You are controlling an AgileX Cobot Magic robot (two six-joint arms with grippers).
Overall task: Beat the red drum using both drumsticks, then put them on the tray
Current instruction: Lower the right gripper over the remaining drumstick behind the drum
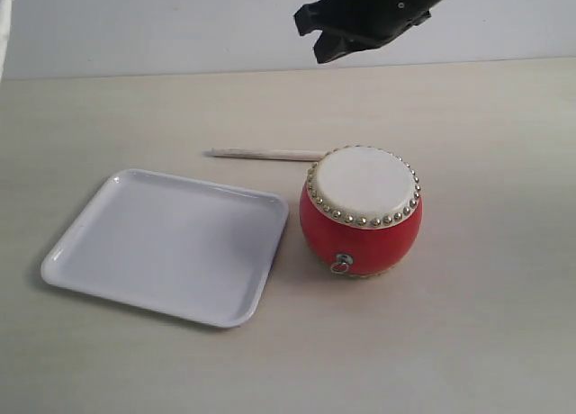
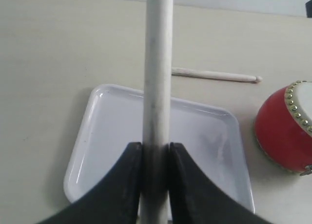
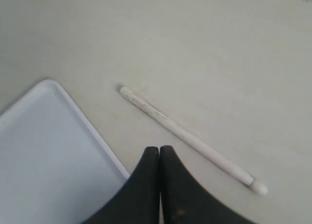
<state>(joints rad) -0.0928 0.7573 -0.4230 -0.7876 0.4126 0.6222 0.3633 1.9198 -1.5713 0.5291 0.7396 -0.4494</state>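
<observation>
The red drum point(image 1: 360, 229) with its cream skin stands right of the white tray point(image 1: 171, 247). One pale drumstick point(image 1: 265, 154) lies flat on the table just behind them, its right end hidden behind the drum. The second drumstick point(image 2: 158, 63) is clamped between the black fingers of my left gripper point(image 2: 156, 145), held high above the tray point(image 2: 117, 131), with the drum point(image 2: 282, 131) off to one side. This gripper is outside the exterior view. My right gripper point(image 1: 319, 45) hangs above and behind the drum. It is shut and empty point(image 3: 159, 148), over the lying drumstick point(image 3: 187, 136) and a tray corner point(image 3: 44, 156).
Pale wooden tabletop point(image 1: 468, 342) extends around the tray and drum, with a light wall point(image 1: 135, 27) behind it. No other loose objects show on the table.
</observation>
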